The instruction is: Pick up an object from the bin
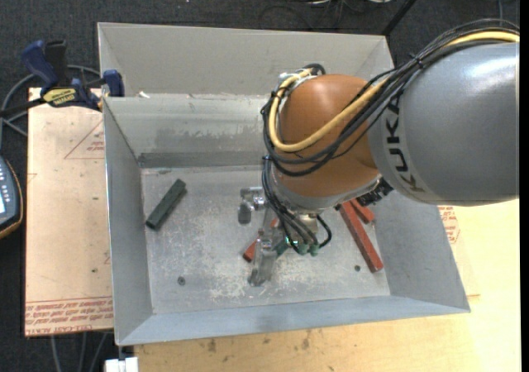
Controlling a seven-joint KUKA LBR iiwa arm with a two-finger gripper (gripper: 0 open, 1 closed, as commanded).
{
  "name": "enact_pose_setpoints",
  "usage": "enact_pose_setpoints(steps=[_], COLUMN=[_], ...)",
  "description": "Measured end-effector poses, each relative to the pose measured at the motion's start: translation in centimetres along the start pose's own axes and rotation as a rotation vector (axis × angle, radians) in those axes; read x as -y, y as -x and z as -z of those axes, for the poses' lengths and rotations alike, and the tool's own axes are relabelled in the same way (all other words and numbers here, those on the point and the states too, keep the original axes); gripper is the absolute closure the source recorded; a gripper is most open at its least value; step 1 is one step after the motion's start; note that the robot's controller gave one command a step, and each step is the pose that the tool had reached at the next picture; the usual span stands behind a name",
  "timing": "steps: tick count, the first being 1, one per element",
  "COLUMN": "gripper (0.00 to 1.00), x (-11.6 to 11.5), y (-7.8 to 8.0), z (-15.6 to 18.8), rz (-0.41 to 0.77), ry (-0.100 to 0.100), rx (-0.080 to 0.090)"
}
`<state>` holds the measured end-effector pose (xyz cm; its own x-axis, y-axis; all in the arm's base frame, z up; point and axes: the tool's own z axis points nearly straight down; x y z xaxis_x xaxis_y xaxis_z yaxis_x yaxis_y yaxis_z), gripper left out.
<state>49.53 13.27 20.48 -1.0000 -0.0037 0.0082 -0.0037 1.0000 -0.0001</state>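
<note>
Nearest me, by the front wall of the bin (289, 312), the gripper (261, 269) is down low over the gritty floor, about the middle. Whether it is clenched or released I cannot tell. Just beside its tip lies a small red piece (247, 252), the thing nearest to it. I judge this to be the reach-and-grasp step, with nothing lifted yet. The next move calls for closing squarely across the piece, then rising straight up. Its long axis seems to slant from near-left to far-right, though it is too small to be sure. Farther back, a red stick (364, 238) lies slantwise on the right, partly under the arm's orange cover (318, 135). A dark grey block (165, 202) lies well apart on the left.
</note>
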Motion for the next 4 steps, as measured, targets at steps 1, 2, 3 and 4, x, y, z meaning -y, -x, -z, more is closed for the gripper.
enact_pose_setpoints(steps=[1, 2, 3, 4], gripper=[0.00, 0.00, 1.00, 1.00], x=[4.8, 9.4, 9.3, 9.9], y=[6.5, 5.8, 5.8, 4.7], z=[-11.0, -13.5, -13.4, 1.0], rz=[0.494, 0.929, 0.930, 1.409], ry=[-0.002, -0.003, -0.002, -0.008], rx=[0.006, 0.007, 0.009, 0.014])
